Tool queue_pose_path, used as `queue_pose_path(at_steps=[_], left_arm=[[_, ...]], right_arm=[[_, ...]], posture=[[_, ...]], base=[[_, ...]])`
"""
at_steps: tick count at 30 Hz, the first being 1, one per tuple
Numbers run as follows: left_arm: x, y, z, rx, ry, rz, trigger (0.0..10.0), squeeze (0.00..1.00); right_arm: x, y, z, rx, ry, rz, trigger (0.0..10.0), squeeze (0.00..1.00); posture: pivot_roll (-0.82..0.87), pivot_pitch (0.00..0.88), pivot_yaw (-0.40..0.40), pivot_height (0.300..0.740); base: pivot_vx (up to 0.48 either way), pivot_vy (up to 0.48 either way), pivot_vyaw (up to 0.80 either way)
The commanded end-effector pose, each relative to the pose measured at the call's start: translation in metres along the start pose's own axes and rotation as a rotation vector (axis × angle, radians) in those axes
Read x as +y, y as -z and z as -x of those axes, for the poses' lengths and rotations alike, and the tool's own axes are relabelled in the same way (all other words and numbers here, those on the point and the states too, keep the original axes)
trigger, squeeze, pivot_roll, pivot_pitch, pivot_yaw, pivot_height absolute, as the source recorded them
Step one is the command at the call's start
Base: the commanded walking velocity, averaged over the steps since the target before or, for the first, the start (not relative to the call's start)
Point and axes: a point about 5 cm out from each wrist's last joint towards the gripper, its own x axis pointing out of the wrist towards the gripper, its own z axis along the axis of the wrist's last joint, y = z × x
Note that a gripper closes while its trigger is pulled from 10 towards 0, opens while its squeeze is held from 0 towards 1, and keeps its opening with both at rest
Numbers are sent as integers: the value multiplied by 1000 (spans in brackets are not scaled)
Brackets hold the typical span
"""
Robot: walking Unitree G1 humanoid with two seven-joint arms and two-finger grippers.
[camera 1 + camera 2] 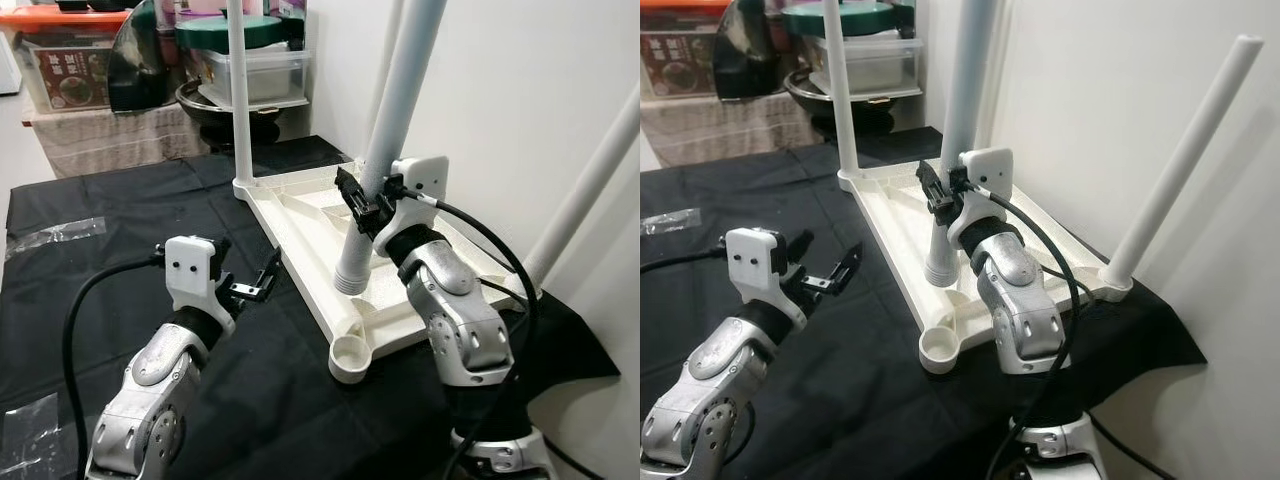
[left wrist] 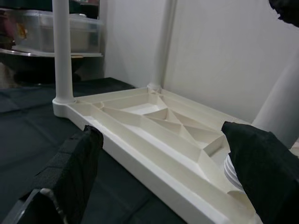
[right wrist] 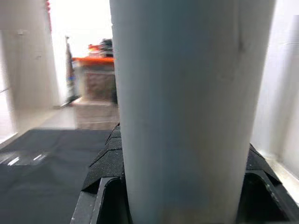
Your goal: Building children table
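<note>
A white plastic table top point(image 1: 300, 215) lies upside down on a black cloth. Three white legs stand in its corner sockets: one far left point(image 1: 242, 100), one far back point(image 2: 163, 42) and one right point(image 1: 1185, 160). The near corner socket point(image 1: 350, 355) holds nothing. My right gripper point(image 1: 365, 205) is shut on a fourth leg point(image 1: 400, 120), which tilts slightly. That leg's lower end point(image 1: 352, 275) hangs just above the ribbed underside, short of the near socket. In the right wrist view the leg point(image 3: 187, 107) sits between the fingers. My left gripper point(image 1: 250, 282) is open beside the top's left edge, its fingers point(image 2: 70, 172) apart.
A white wall point(image 1: 520, 90) rises close behind the table top on the right. At the back stand a clear storage box point(image 1: 250, 75), dark bowls point(image 1: 215, 110) and an orange-lidded bin point(image 1: 65, 50). Clear tape point(image 1: 55, 235) lies on the cloth point(image 1: 100, 210) at left.
</note>
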Motion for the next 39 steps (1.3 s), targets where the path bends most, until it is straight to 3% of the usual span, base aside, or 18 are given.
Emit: queue_pose_path(at_steps=[1,5,12,14,30,39], left_arm=[[5,5,3,28,-33,-27,10000,0],[2,8,3,35,-24,-44,10000,0],[-3,8,1,30,-4,-31,10000,0],[-3,7,1,15,-11,-3,10000,0],[-6,12,3,43,14,-25,10000,0],[-9,12,4,47,37,-17,10000,0]], right_arm=[[9,1,2,12,-86,12,10000,0],[12,3,2,21,-109,18,10000,0],[15,4,2,25,-111,6,10000,0],[14,4,2,26,-111,6,10000,0],[6,-1,1,8,-66,34,10000,0],[12,0,1,5,-76,15,10000,0]], posture=[[67,0,-77,740],[64,0,-79,740],[61,0,-79,740],[61,0,-79,740],[57,0,-77,740],[60,0,-75,740]], base=[[0,0,0],[0,0,0],[0,-452,0],[0,0,0],[0,0,0],[0,0,0]])
